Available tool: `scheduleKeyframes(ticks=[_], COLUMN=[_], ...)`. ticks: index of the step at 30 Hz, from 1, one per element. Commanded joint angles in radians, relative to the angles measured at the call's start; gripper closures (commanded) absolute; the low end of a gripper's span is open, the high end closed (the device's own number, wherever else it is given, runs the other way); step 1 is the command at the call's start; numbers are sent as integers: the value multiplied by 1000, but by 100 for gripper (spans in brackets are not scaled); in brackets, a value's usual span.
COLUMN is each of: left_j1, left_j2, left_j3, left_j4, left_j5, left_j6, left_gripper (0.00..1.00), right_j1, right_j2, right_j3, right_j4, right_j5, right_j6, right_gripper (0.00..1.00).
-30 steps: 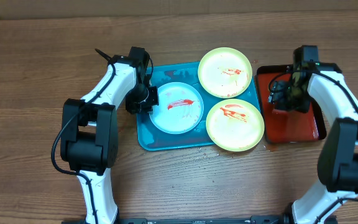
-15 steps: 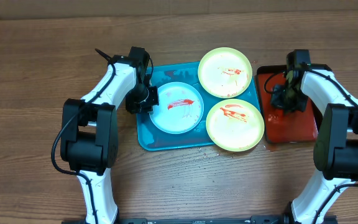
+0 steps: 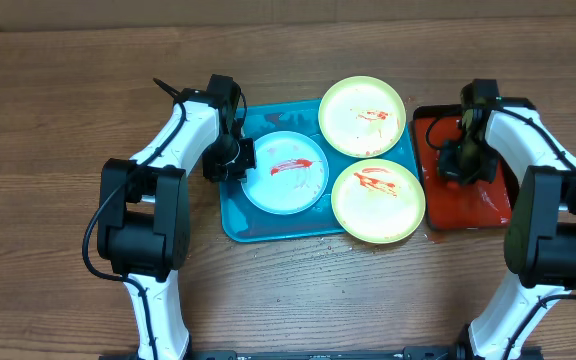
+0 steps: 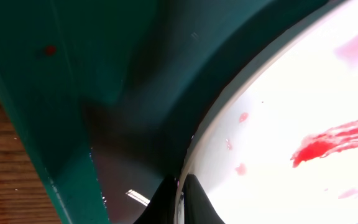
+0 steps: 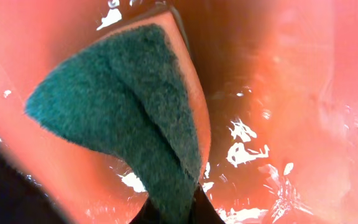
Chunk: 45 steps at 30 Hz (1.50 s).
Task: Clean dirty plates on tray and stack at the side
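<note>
Three plates lie on the turquoise tray (image 3: pixel 268 226). A whitish light blue plate (image 3: pixel 285 172) is on the left, and two pale yellow-green plates sit at the back right (image 3: pixel 362 116) and front right (image 3: pixel 378 201). All three carry red sauce smears. My left gripper (image 3: pixel 240 160) is shut on the blue plate's left rim; up close the rim (image 4: pixel 229 134) runs between the jaws of that gripper (image 4: pixel 180 202), above the tray floor (image 4: pixel 73 62). My right gripper (image 3: pixel 460 160) is down in the red tray, shut on a green scouring sponge (image 5: pixel 123 106) that sticks out from the gripper (image 5: pixel 176 214).
A smaller red tray (image 3: pixel 493 205) with a dark rim stands right of the turquoise tray, almost touching it. Its floor (image 5: pixel 291 93) looks wet and glossy. Bare wooden table (image 3: pixel 68 100) surrounds both trays.
My right gripper has closed on the sponge in the red tray and has shifted slightly toward the front. The left arm and the plates have not moved.
</note>
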Motion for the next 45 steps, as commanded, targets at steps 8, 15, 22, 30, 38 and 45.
scheduleKeyframes(ticks=[8,15,22,30,38,45], left_j1=[-8,-8,-8,-8,-8,-8], left_j2=[44,44,44,44,44,44], left_j3=[-33,-33,-33,-33,-33,-33], left_j4=[27,34,31,42,47,59], left_j5=[-22,-22,-22,-23,-23,-22], left_j6=[-24,-25,-24,-24,-24,-25], left_gripper=[96,96,96,96,96,95], right_j1=[-3,39,49,230,510,612], right_j2=[-188,-216,-216,-222,-212,-99], right_j3=[89,89,89,92,93,124], right_j4=[-65,-90,-91,-64,48,109], right_j5=[-24,-75,-46,-243,-238,-233], right_j6=[31,22,53,32,246,322], right_gripper=[96,96,96,96,96,96])
